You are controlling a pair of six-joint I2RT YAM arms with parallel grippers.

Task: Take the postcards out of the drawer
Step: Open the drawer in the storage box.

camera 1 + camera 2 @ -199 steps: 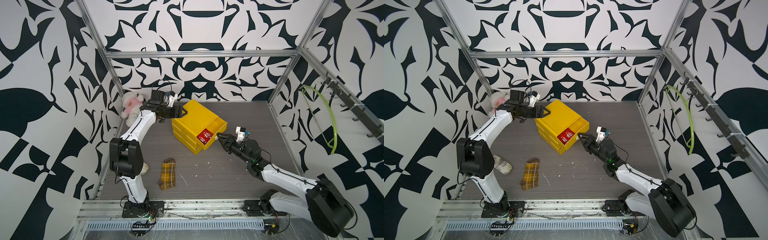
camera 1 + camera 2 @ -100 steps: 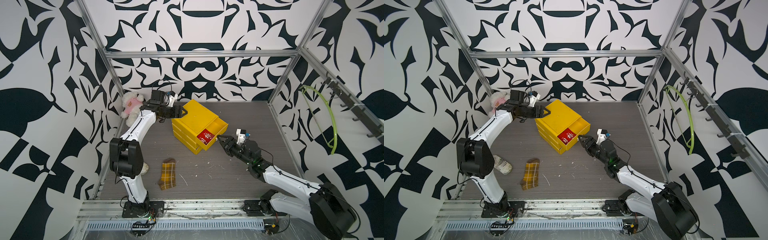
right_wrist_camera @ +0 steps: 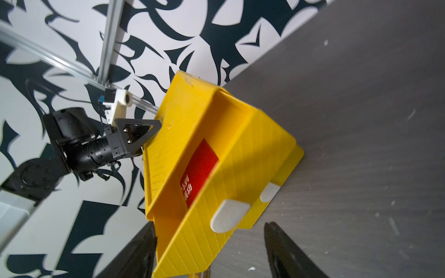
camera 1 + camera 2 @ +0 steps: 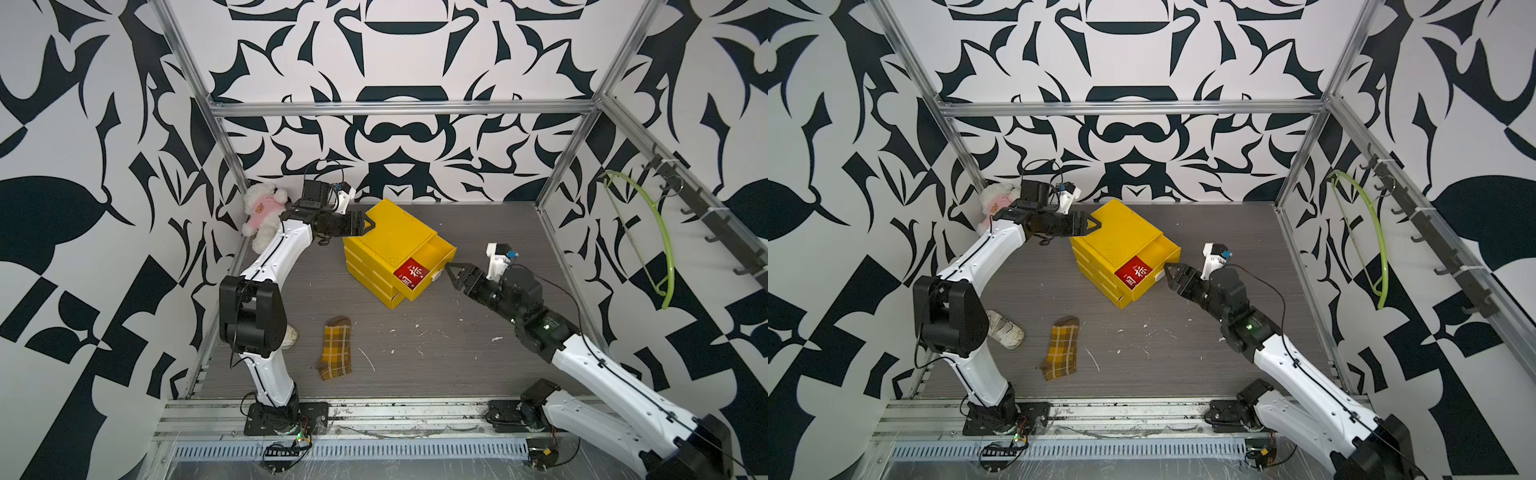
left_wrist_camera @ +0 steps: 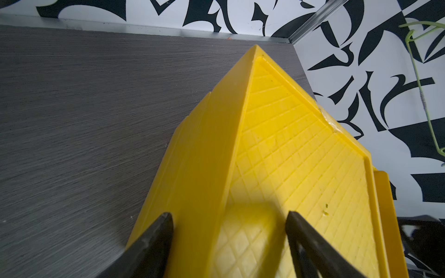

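- Yellow drawer unit [image 4: 386,232] sits mid-table [image 4: 457,353] in both top views. Its top drawer [image 4: 436,253] is pulled out, and a red postcard [image 4: 411,274] with white characters lies inside at the front end.
- Same views: my right gripper [image 4: 451,270] hangs just off the drawer's white handle [image 4: 436,273], jaws spread, holding nothing. My left gripper [image 4: 365,222] is at the unit's back corner, also spread.
- A plaid sock [image 4: 336,349] lies flat, well apart from the unit, and a plush toy [image 4: 262,208] sits in the far corner by my left arm.
- Left wrist: my left gripper [image 5: 228,215] straddles the drawer unit's [image 5: 289,144] corner, one finger beside the side wall and one over the ribbed top. Honestly can't tell if either touches.
- Right wrist: my right gripper [image 3: 210,226] is wide apart, with the white handle [image 3: 228,214] just ahead between the fingers, not pinched. The red postcard [image 3: 199,168] is down in the drawer behind the front wall.
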